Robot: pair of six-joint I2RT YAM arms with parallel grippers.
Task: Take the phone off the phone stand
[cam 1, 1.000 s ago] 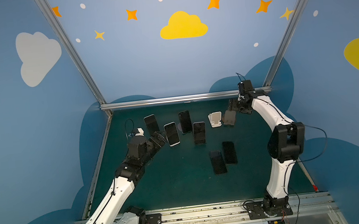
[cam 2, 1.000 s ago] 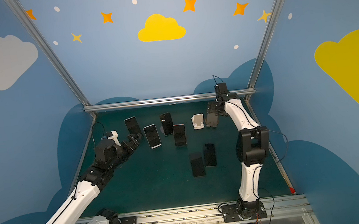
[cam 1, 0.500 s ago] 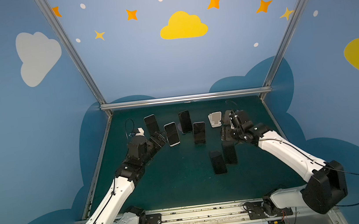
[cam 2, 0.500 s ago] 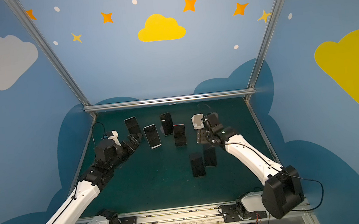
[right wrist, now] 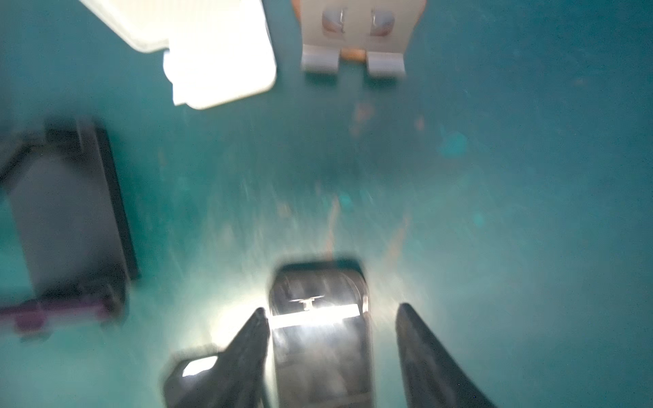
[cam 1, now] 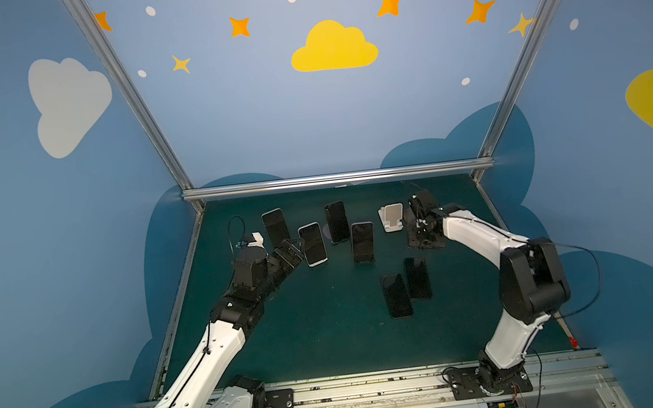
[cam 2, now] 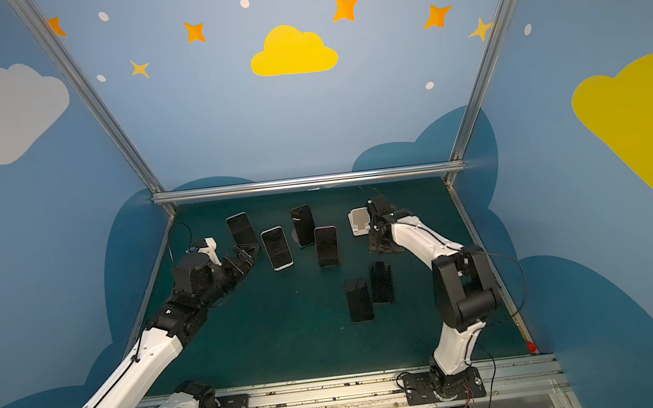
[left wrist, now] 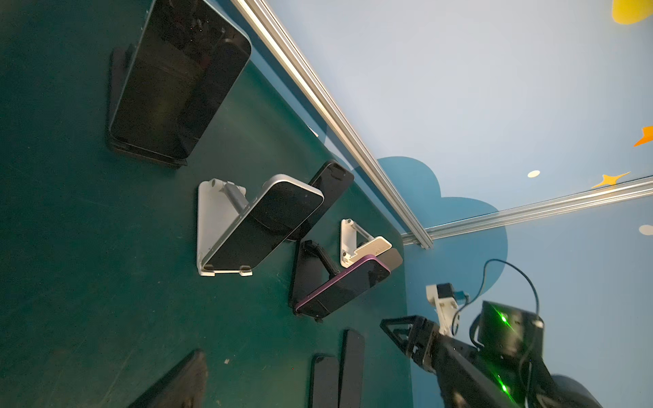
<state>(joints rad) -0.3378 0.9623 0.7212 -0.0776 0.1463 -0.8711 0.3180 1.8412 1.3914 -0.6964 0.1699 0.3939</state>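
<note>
The white phone stand point(cam 1: 392, 217), near the back right of the green table point(cam 1: 311, 340), is empty; its plate is bare in the top left view. In front of it, 2 dark phones lie flat side by side: the flat phone point(cam 1: 418, 278) and the second flat phone point(cam 1: 396, 295). From that I judge the removal from this stand done. The phone taken off is probably the flat phone, though nothing shows which of the 2 it was.

The right gripper point(cam 1: 425, 244) hangs just beside the empty stand, by the far end of the flat phone. In the blurred right wrist view its fingers point(right wrist: 247, 346) are drawn in to a narrow gap with that phone's end between them. 1 finger seems to meet the phone's edge and the other stands clear, so I cannot tell whether it is pinched.

The left gripper point(cam 1: 290, 253) is spread wide and empty, just beside the white-framed phone point(cam 1: 312, 243).

4 phones are propped on stands: the white-framed phone, the far-left black phone point(cam 1: 276, 225), the rear black phone point(cam 1: 337, 221) and the purple-edged phone point(left wrist: 346, 286). If only 1 phone was meant, only the right arm's retreat is left; otherwise 4 remain.
</note>
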